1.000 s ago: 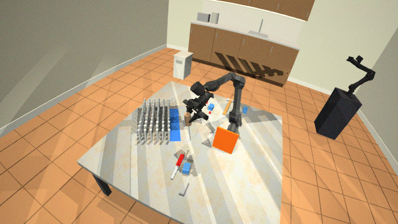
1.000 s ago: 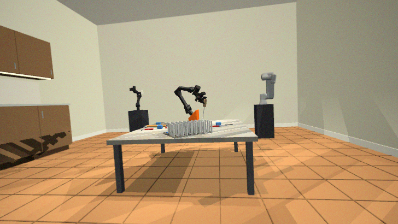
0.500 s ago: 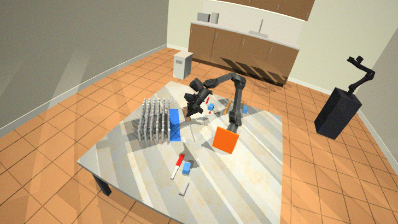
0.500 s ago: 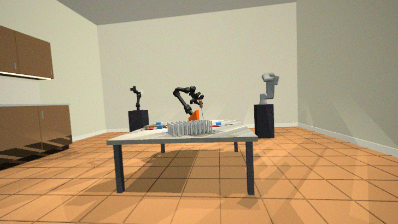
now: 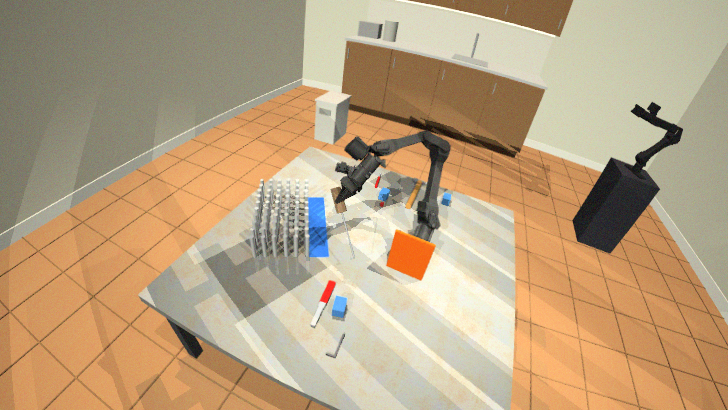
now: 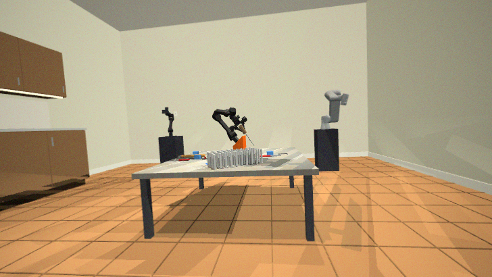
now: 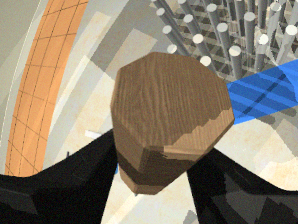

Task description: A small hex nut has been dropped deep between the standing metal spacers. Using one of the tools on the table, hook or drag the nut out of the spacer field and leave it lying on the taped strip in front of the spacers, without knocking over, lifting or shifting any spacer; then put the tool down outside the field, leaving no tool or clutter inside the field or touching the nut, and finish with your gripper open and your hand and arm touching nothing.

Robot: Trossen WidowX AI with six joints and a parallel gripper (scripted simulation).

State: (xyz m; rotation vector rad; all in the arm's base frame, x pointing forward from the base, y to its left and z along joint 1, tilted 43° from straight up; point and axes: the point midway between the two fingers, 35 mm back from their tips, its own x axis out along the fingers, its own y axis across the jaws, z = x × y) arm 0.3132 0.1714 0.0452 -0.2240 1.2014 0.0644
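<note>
Wooden handle [image 7: 166, 123] fills the wrist view, clamped between the two dark fingers, which stand part-way apart on it. Gripper [image 5: 342, 196] hangs above the table [image 5: 458, 325], tilted, with the tool's thin metal shaft [image 5: 347, 231] slanting down from the handle toward the table surface; cannot tell if the tip touches. Tool sits just off the long edge of the blue taped strip [image 5: 317, 226], on the side away from the spacers [image 5: 282, 216]. Spacers stand upright in a tight grid directly behind the strip. Hex nut not visible in any view, too small or hidden among the spacers.

Near table edge: small L-shaped key [image 5: 336, 346], red-and-white marker [image 5: 322, 303], blue cube [image 5: 339, 306], all well apart from the field. Orange block [image 5: 410, 253] stands by the arm base. Behind the arm lie more blue cubes [image 5: 383, 194], a red-handled tool [image 5: 378, 181] and a wooden stick [image 5: 413, 194]. Open tabletop lies between strip and orange block.
</note>
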